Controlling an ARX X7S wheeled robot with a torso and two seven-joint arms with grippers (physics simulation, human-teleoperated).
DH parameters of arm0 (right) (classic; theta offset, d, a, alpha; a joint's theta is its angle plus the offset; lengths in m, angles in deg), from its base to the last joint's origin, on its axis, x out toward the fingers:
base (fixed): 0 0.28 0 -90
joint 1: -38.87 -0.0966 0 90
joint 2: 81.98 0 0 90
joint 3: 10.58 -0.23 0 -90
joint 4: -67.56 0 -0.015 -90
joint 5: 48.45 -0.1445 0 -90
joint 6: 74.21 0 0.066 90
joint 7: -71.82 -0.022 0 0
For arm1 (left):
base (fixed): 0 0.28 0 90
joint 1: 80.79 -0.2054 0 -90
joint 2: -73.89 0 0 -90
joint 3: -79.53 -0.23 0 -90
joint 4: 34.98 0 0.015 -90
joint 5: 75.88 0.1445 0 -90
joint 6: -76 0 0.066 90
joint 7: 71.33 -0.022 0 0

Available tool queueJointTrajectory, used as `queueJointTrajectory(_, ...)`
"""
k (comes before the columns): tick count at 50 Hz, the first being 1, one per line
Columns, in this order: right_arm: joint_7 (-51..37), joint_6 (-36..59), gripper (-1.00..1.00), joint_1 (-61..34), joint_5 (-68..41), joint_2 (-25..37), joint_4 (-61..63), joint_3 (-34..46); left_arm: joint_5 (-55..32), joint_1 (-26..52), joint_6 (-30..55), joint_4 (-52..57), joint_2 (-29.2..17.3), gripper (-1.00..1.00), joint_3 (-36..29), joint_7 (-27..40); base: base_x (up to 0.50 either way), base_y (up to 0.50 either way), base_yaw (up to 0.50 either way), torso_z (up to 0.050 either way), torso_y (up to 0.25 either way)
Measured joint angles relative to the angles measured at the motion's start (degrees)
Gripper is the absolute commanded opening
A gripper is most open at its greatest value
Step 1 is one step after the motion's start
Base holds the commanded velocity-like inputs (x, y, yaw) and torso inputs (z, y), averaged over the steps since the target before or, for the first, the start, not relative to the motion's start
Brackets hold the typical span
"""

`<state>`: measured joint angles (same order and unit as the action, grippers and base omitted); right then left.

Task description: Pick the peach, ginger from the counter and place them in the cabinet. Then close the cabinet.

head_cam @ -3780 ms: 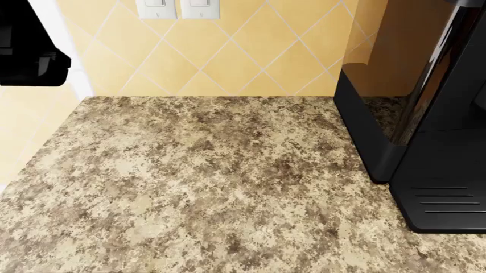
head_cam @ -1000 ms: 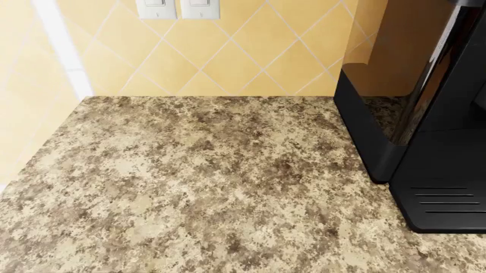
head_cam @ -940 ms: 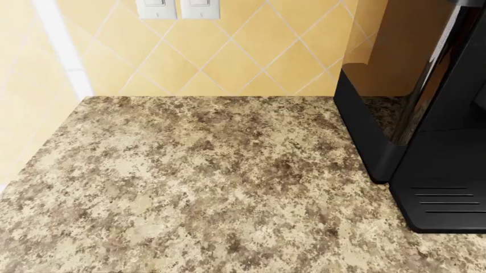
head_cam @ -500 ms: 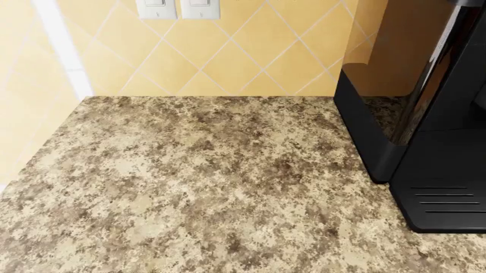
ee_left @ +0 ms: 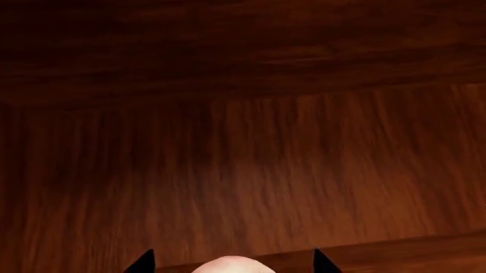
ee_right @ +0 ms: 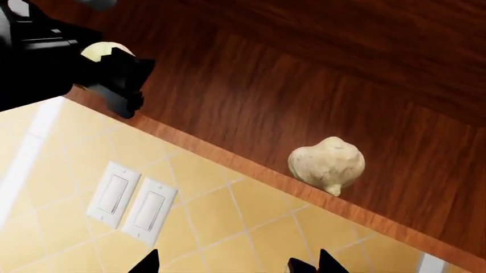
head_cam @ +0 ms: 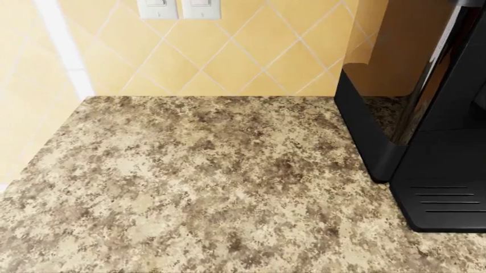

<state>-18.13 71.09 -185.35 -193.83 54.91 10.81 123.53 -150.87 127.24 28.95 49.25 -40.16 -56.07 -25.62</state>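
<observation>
The peach (ee_left: 231, 266) shows as a pale pink dome between the fingertips of my left gripper (ee_left: 231, 263), whose jaws stand wide apart and clear of it, inside the dark wooden cabinet (ee_left: 243, 170). In the right wrist view the left gripper (ee_right: 114, 68) is black, with the peach (ee_right: 99, 51) between its fingers over the cabinet shelf (ee_right: 251, 91). The ginger (ee_right: 326, 164), a pale knobby lump, lies on that shelf near its front edge. My right gripper (ee_right: 235, 264) is open and empty, away from the ginger. The speckled counter (head_cam: 205, 182) carries neither item.
A black coffee machine (head_cam: 425, 148) stands on the counter's right side. The yellow tiled wall (head_cam: 251, 51) behind holds white switch plates (head_cam: 180, 7), with the same switch plates (ee_right: 129, 202) below the cabinet's edge. No gripper shows in the head view.
The black left arm seen at the head view's upper left 3.8 s ago has left that view. The head view has shifted very slightly.
</observation>
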Motion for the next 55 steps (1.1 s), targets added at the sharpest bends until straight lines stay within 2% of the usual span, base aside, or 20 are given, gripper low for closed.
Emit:
queueJointTrajectory(19, 0.0, -0.7, 1.0, -0.3, -0.4, 0.6, 0.6, 0.2, -5.6, 0.7, -2.5, -2.0, -1.2, 1.0, 0.0, 0.7, 0.0, 0.0, 0.0, -0.001, 0.0)
queueJointTrajectory(33, 0.0, -0.9, 1.0, -0.7, -0.8, 1.1, 1.0, 0.3, -10.2, 1.3, -2.0, 2.3, -3.6, 1.0, 1.6, 5.4, 0.0, 0.0, 0.0, 0.0, 0.0)
queueJointTrajectory(55, 0.0, -0.8, 1.0, -0.8, -0.8, 1.5, 1.1, 0.0, -12.2, 2.6, -2.6, 5.9, -4.8, 1.0, 4.2, 8.2, 0.0, 0.0, 0.0, 0.0, 0.0)
